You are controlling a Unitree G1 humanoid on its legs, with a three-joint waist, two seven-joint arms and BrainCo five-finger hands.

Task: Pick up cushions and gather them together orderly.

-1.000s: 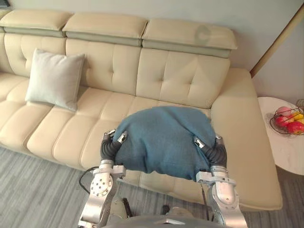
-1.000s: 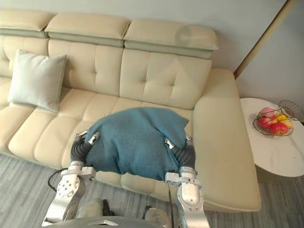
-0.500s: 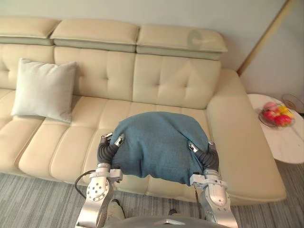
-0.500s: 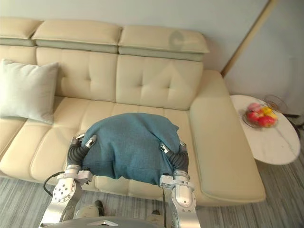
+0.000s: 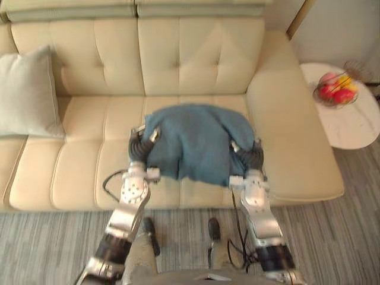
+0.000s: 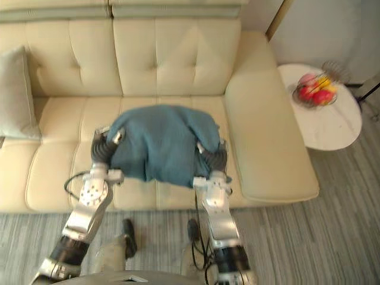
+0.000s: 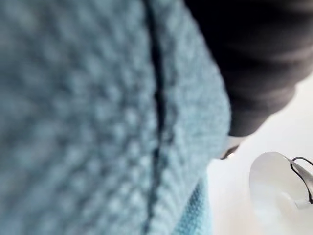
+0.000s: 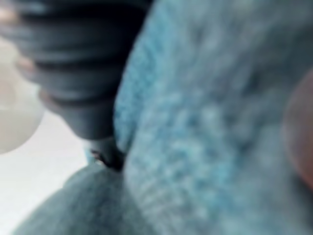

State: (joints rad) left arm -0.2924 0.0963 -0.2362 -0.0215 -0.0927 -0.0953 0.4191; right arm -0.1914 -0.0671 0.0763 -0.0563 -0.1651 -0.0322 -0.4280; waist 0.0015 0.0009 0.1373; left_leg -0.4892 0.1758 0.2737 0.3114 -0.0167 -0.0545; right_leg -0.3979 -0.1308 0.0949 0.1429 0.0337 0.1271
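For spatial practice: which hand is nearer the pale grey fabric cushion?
Left. Left hand lies right of the grey cushion; right hand farther right, beyond the teal knitted cushion.

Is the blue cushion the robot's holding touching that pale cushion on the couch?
Apart. The left eye view shows a wide stretch of bare sofa seat between the blue cushion and the pale cushion leaning against the backrest.

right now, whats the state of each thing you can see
blue cushion: held between both hands, over the sofa seat
left hand: pressed against the blue cushion's left side
right hand: pressed against its right side
pale cushion: upright, leaning on the sofa backrest at the left
fruit basket: holding fruit, standing on the round side table
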